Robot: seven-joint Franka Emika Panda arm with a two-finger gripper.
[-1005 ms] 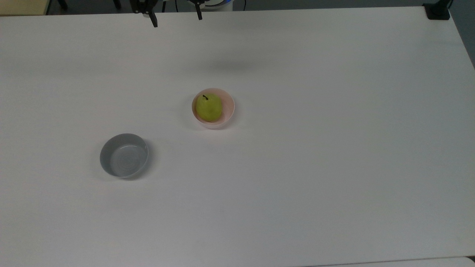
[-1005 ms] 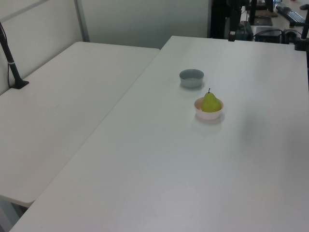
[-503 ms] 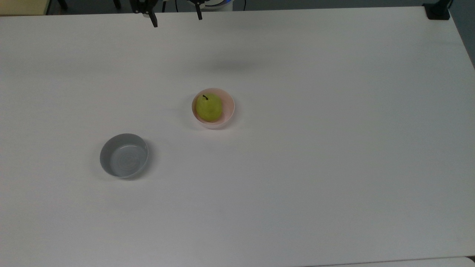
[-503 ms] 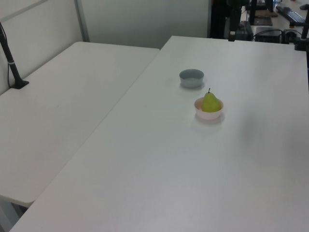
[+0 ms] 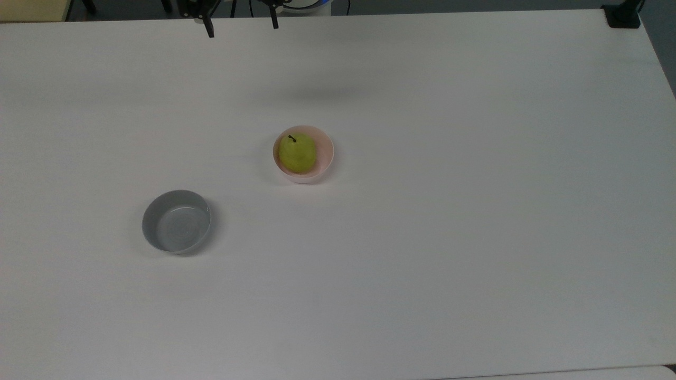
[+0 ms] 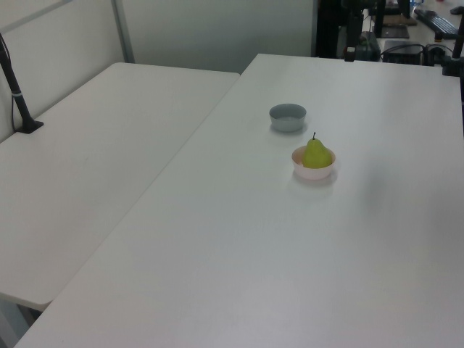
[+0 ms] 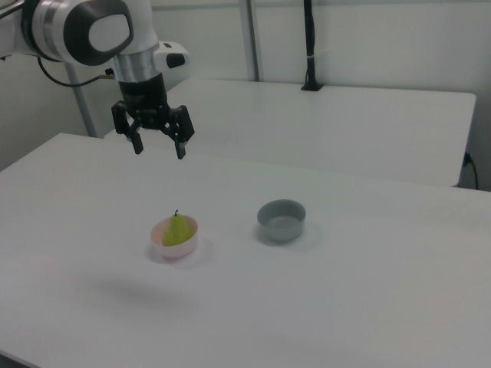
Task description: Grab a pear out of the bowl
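Note:
A yellow-green pear [image 5: 297, 153] [image 6: 316, 154] [image 7: 178, 230] with a short dark stem stands upright in the small pale pink bowl [image 5: 323, 158] [image 6: 313, 172] [image 7: 176, 248] near the middle of the white table. My gripper [image 7: 159, 147] [image 5: 241, 27] hangs high above the table, open, with nothing between its black fingers. In the right view it is up and slightly left of the bowl; in the top view its fingertips show at the far table edge.
An empty grey bowl [image 5: 176, 221] [image 6: 288, 117] [image 7: 281, 220] sits apart from the pink one, toward the top view's lower left. A second white table [image 6: 94, 159] adjoins in the left view. A black post [image 7: 308, 46] stands on the far table.
The gripper's fingertips have shifted slightly toward the top view's left and upper edge. Pear and bowls have not moved.

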